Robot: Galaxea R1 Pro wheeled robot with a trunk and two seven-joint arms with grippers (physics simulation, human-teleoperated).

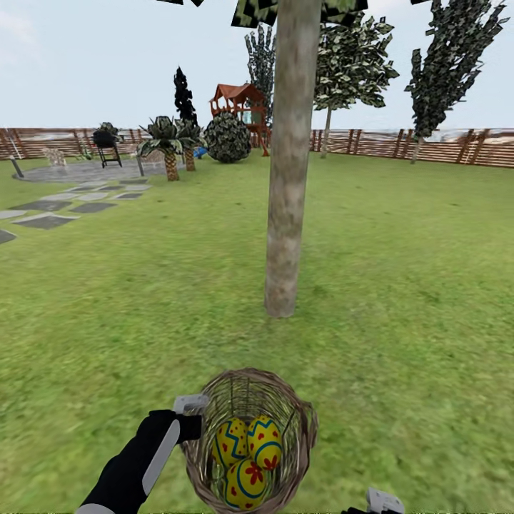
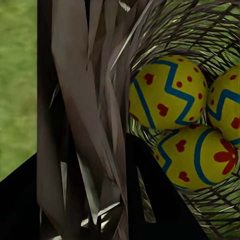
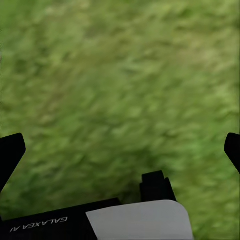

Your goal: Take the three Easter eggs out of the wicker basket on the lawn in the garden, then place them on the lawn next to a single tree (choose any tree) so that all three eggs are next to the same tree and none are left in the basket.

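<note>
Basket of eggs held up before a tree on the lawn.

The lawn (image 1: pixel 400 285) spreads wide; the tree (image 1: pixel 289 178) stands just beyond the basket (image 1: pixel 300 428), which holds all three eggs (image 1: pixel 246 450). The left gripper (image 1: pixel 191 417) is clamped on the basket's rim. The right gripper (image 3: pixel 120 150) hangs over grass, its fingers (image 3: pixel 10 152) spread wide, grasping nothing.

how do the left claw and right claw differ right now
The left claw is shut on the basket wall, holding it with three eggs inside; the right claw is open, holding nothing. The left is against wicker; the right faces bare lawn. Both have dark fingers.
</note>
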